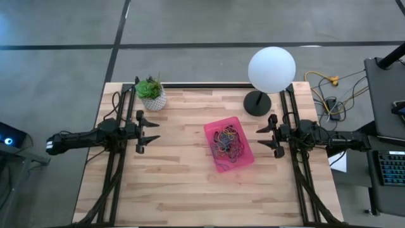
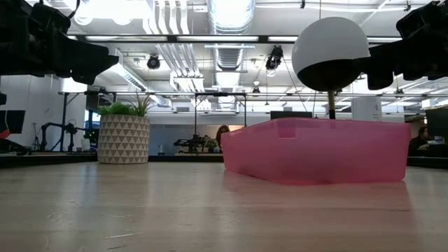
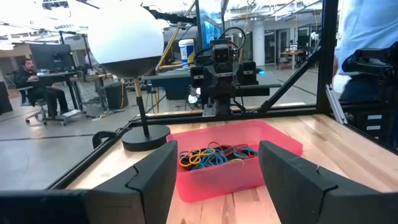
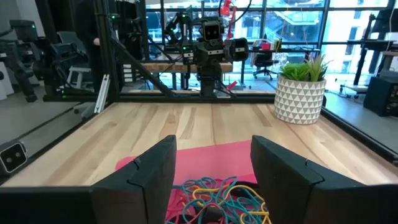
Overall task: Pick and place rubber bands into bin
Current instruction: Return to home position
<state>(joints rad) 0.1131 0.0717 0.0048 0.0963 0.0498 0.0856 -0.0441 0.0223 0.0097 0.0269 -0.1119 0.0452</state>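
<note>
The pink bin (image 1: 229, 145) sits on the wooden table a little right of its middle, also seen as the bin (image 2: 316, 150), the bin (image 3: 217, 168) and the bin (image 4: 205, 163). A tangle of rubber bands (image 1: 228, 140) in several colours lies inside it, showing as rubber bands (image 3: 214, 155) and rubber bands (image 4: 221, 198). My left gripper (image 1: 152, 131) hovers open at the table's left side, fingers pointing at the bin, well apart from it. My right gripper (image 1: 264, 139) hovers open just right of the bin. Both hold nothing.
A white patterned pot with a green plant (image 1: 152, 94) stands at the far left. A lamp with a white globe (image 1: 271, 68) on a black round base (image 1: 257, 103) stands behind the bin. Yellow and black cables (image 1: 332, 88) lie off the table's right far corner.
</note>
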